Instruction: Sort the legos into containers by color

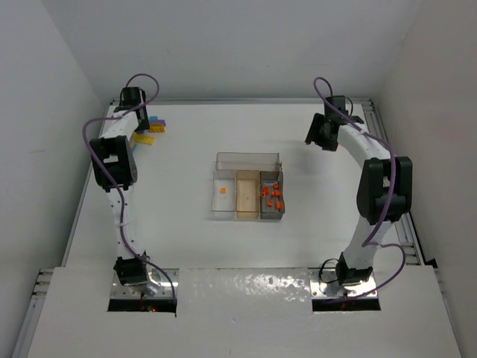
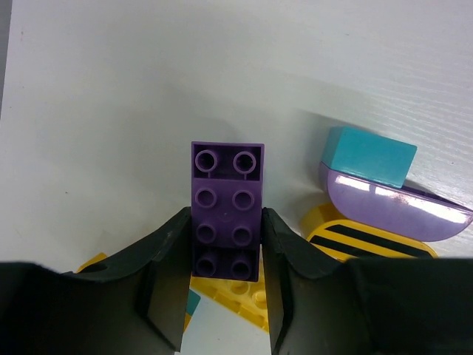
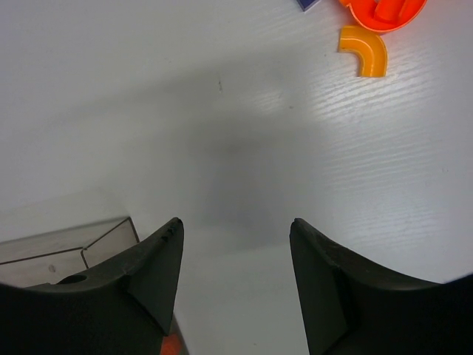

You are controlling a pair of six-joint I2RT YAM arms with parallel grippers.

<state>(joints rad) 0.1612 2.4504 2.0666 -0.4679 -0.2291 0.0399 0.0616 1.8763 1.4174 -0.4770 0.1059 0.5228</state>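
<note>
My left gripper (image 2: 225,222) is at the far left of the table (image 1: 143,123), shut on a purple two-by-four brick (image 2: 226,200). The brick sticks out forward between the fingers, over a yellow brick (image 2: 247,296). Just right of it lie a teal block (image 2: 369,155), a lilac curved piece (image 2: 392,208) and a yellow black-striped piece (image 2: 366,240). The clear tray (image 1: 247,159) sits mid-table. Its grey right section holds several orange pieces (image 1: 273,195) and its clear left section holds one orange piece (image 1: 222,190). My right gripper (image 3: 235,229) is open and empty above bare table, right of the tray (image 1: 319,136).
In the right wrist view an orange curved piece (image 3: 363,50) and an orange-red round piece (image 3: 384,9) lie ahead at the top right. A corner of the tray (image 3: 70,248) shows at the lower left. The lego pile (image 1: 151,130) lies by the table's far left edge.
</note>
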